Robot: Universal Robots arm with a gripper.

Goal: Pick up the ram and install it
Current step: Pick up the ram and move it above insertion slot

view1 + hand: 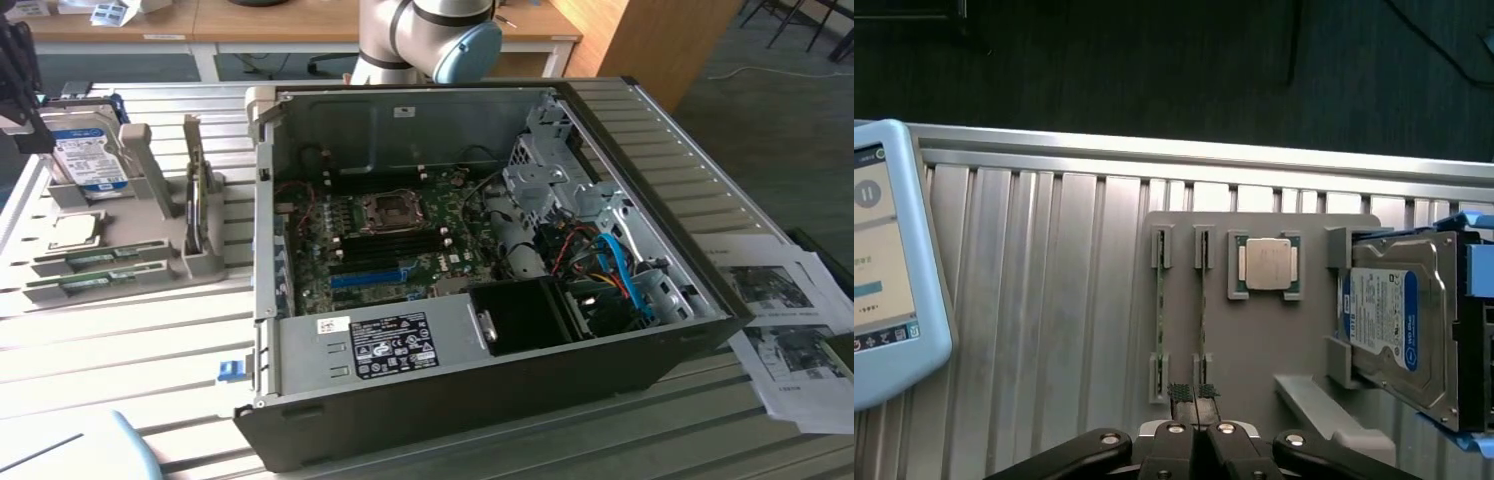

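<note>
Two ram sticks stand on edge in the holders of a grey fixture plate (1254, 350): one thin green ram stick (1158, 300) and a second ram stick (1203, 300) beside it. In the exterior view the same ram sticks (100, 258) lie at the left, beside the open computer case (467, 260). My gripper (1192, 392) is shut with nothing between its pads. It hangs well above the fixture, near one end of the two sticks and touching neither.
The fixture also carries a square silver processor (1265, 264) and an upright hard drive (1399, 330). A teach pendant (884, 260) lies on the ribbed metal table. Inside the case, the motherboard (387, 235) shows dark memory slots and a blue slot (367, 277). Papers (787, 320) lie at the exterior view's right.
</note>
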